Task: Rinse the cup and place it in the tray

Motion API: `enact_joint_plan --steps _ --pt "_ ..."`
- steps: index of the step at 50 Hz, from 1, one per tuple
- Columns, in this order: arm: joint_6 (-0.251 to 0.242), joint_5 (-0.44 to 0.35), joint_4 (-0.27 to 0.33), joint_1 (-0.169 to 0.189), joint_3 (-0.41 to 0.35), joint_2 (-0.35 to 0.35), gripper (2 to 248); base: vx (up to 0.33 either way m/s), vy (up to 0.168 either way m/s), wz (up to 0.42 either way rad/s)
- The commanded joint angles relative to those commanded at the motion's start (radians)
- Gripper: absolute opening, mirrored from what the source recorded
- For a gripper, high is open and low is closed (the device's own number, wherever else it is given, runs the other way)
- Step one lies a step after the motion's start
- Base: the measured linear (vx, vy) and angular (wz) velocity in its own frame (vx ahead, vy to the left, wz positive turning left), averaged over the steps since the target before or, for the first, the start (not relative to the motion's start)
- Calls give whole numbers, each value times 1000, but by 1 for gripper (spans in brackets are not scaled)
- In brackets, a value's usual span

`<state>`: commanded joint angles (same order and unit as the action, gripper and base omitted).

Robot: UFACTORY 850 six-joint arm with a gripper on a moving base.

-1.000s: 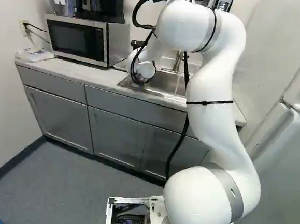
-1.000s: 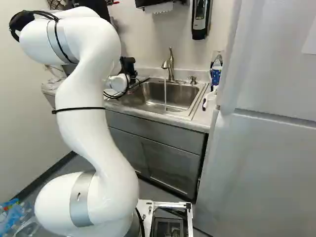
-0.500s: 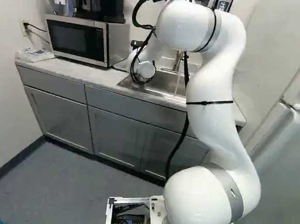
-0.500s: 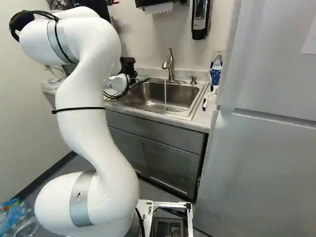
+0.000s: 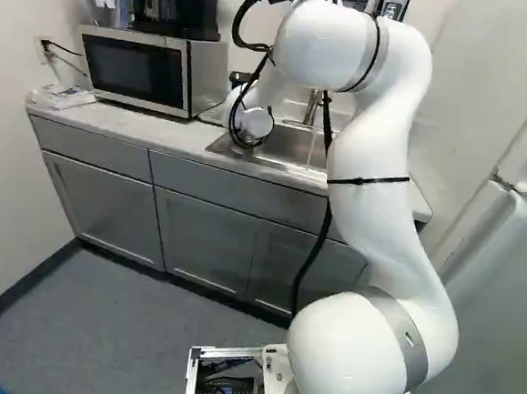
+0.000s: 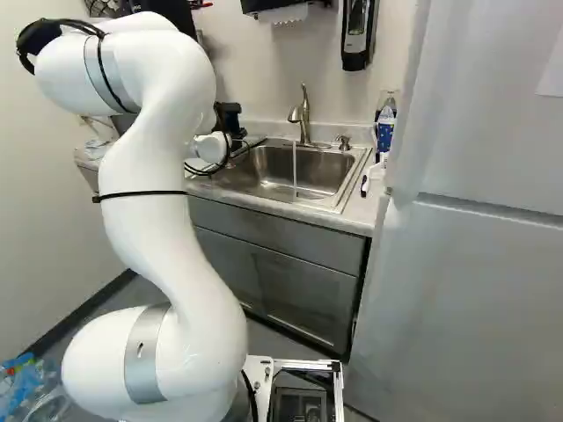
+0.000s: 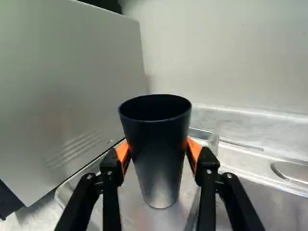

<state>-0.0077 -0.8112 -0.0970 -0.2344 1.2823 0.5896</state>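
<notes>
At the left of the right base view stands my arm, its gripper point(image 6: 230, 116) partly showing behind the wrist beside the sink. In the wrist view the gripper point(image 7: 158, 153) has a dark tapered cup point(image 7: 156, 163) between its fingers, an orange pad against each side. The cup is upright, mouth toward the camera, with its base over the floor of a clear tray point(image 7: 62, 195); whether the base rests there I cannot tell. Inside the cup is dark. Both base views hide cup and tray behind the arm.
Close beside the tray rises the microwave point(image 5: 132, 68). The sink point(image 6: 264, 167) lies on the tray's other side, with water running from the faucet point(image 6: 301, 114). A fridge point(image 6: 475, 264) stands right of the counter point(image 6: 359, 211). Clear plastic items lie at the lower left point(image 6: 26, 387).
</notes>
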Motion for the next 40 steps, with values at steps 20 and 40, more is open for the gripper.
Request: enact_joint_plan --steps 20,40 --pt "0 0 0 0 6 -18 247 0 0 0" --pt "0 0 0 0 18 -42 247 0 0 0"
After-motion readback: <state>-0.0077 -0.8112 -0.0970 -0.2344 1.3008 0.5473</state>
